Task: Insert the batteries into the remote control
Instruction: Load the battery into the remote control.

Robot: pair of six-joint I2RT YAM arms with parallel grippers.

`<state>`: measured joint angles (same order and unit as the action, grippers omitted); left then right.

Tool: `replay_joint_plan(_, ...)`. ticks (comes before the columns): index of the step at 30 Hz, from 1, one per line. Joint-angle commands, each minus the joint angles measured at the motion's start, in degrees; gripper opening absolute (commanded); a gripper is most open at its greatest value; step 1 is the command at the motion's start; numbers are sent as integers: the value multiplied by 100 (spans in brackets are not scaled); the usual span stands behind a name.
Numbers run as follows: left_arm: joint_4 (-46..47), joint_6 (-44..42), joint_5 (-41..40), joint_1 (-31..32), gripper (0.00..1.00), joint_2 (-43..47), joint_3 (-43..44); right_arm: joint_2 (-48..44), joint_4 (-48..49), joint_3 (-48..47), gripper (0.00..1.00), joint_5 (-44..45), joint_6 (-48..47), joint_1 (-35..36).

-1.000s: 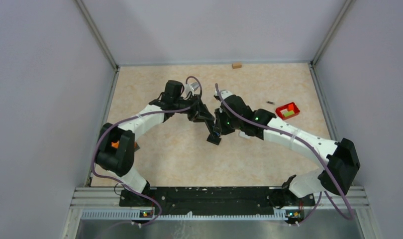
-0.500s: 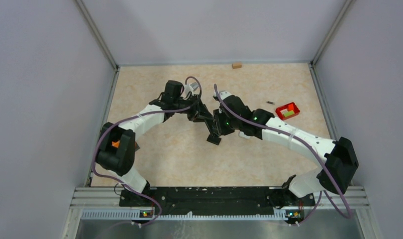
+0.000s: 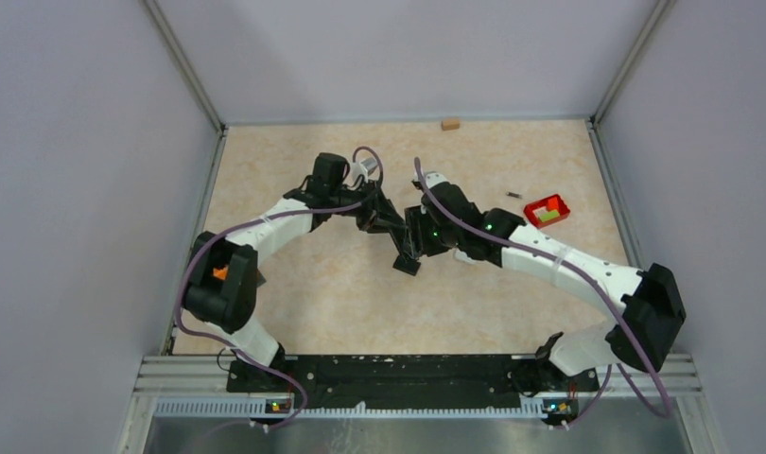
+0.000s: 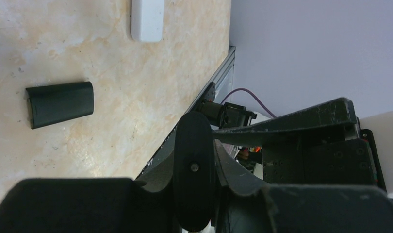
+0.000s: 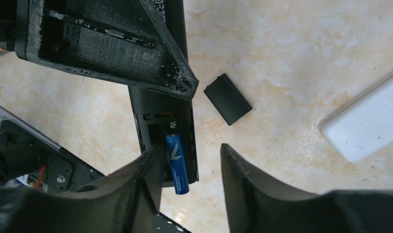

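Little changed since the earlier frame: right arm's wrist shifted slightly toward the right edge of the tabletop (image 3: 341, 303); left arm and remote as before. Remote control (image 5: 158, 119): black, slim, back uppermost, compartment open, coil spring visible at its head; located mid-tabletop, held up above the surface. Battery (image 5: 177, 164): blue thin cylinder with white lettering, resting in the compartment below the spring, lower end projecting past the remote's end. Right gripper (image 5: 190, 147): fingers apart, straddling the battery, one finger just beside it. Left gripper (image 3: 389, 225): clamped on the remote. Battery cover (image 5: 227, 98): black, flat, near the remote. Second battery (image 3: 513, 195): dark, near the right edge, beside red tray (image 3: 558, 201).
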<state>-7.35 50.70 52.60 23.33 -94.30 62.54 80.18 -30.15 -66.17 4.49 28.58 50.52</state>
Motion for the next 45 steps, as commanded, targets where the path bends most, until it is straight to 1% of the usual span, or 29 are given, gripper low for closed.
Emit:
replay_joint_plan(1,258,136,141,-21,0,-18,65,-559,287,60,52,119,451,79)
replay_joint_plan(4,376,274,177,-62,0,-22,12,-830,426,180,60,224,721,68)
replay_joint_plan(8,657,567,283,-136,0,-25,-138,-1183,689,367,65,305,1117,56)
replay_joint_plan(13,1534,1331,520,-251,0,10,-435,-1695,1040,774,71,690,1783,57)
replay_joint_plan(15,1826,1707,566,-318,0,62,-541,-1998,1265,1088,72,842,2084,55)
replay_joint_plan(18,2333,2404,597,-396,0,142,-686,-2397,1674,1517,75,947,2518,55)
replay_joint_plan(22,3056,3438,567,-400,0,179,-814,-2817,2872,2254,77,843,2997,58)
replay_joint_plan(24,3174,3636,523,-401,0,215,-825,-2858,3213,2422,77,859,3160,60)
replay_joint_plan(27,3163,3718,464,-400,0,290,-815,-2820,3529,2557,77,869,3310,61)
replay_joint_plan(32,3078,3715,388,-400,0,355,-838,-2820,3796,2733,73,984,3510,60)
replay_joint_plan(41,3072,3731,364,-402,0,401,-898,-2733,3887,2964,56,1134,3873,60)
replay_joint_plan(42,3099,3755,361,-404,0,408,-911,-2738,3900,3016,53,1173,3940,56)
replay_joint_plan(45,3167,3834,365,-405,0,438,-943,-2826,4169,3254,49,1329,4188,62)
